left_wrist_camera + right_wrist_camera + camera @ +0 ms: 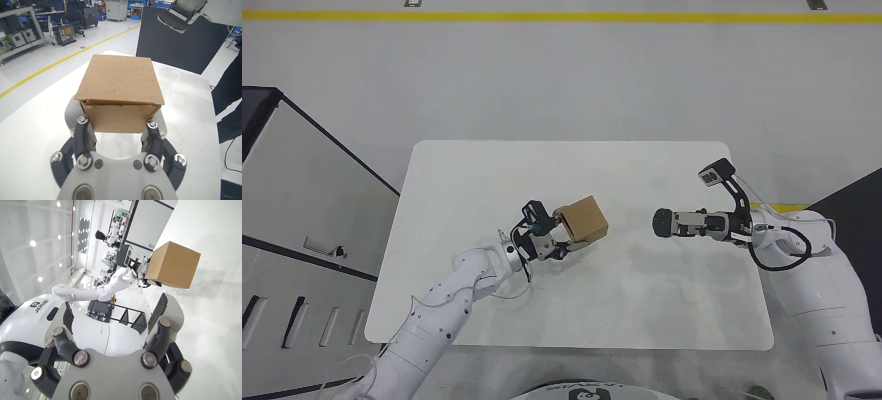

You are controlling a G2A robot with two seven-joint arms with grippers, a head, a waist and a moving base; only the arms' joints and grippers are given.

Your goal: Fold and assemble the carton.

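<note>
1. The counter (642, 300) lies under the carton (582, 218), which seems held just clear of it near the middle. A slip would drop the carton and might burst its folds.
2. The carton's top flap (119, 81) shows a small gap along the edge facing the left hand. I judge that a jolt could spring it open.
3. The left hand (115, 117) pinches the carton across two opposite walls. Too hard a squeeze could buckle the cardboard, and too light a one would let it tilt.
4. The right hand (113, 311) is spread wide, facing the carton but well apart from it. If it came in off-line, it could knock the carton out of the pinch.
</note>
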